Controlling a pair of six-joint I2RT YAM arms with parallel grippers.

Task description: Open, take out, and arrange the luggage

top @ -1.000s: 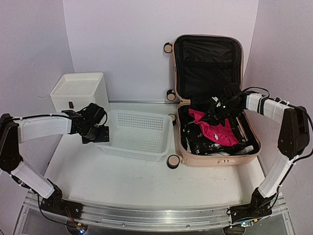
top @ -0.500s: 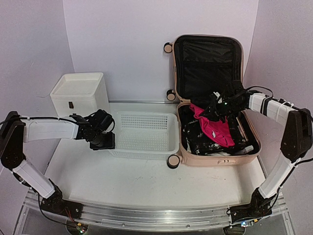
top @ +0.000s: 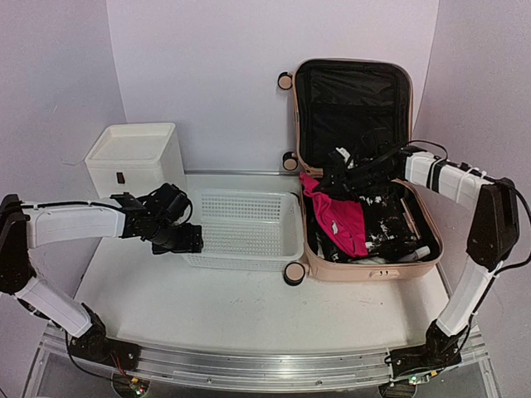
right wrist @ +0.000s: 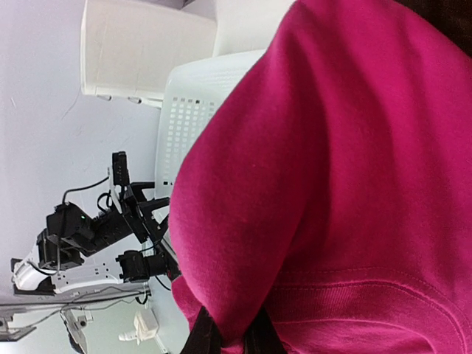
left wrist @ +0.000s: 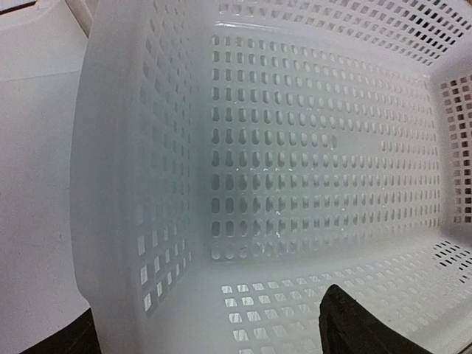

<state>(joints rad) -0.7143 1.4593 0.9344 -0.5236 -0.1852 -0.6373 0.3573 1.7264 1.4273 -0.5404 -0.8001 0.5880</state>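
The pale pink luggage lies open at the right, its black-lined lid upright against the wall. My right gripper is shut on a magenta garment and holds it above the case's left half; the cloth hangs down over the left rim. In the right wrist view the garment fills the middle and right of the frame and my gripper pinches a fold. My left gripper is open around the left wall of the white mesh basket. In the left wrist view that wall runs between my jaws.
Black-and-white patterned clothes lie in the case. A white drawer unit stands at the back left. Caster wheels stick out toward the basket. The basket touches the case's left side. White tabletop lies in front.
My right gripper moved left, carrying the magenta garment to the case's left rim. My left gripper swung the basket square and pushed it toward the case.
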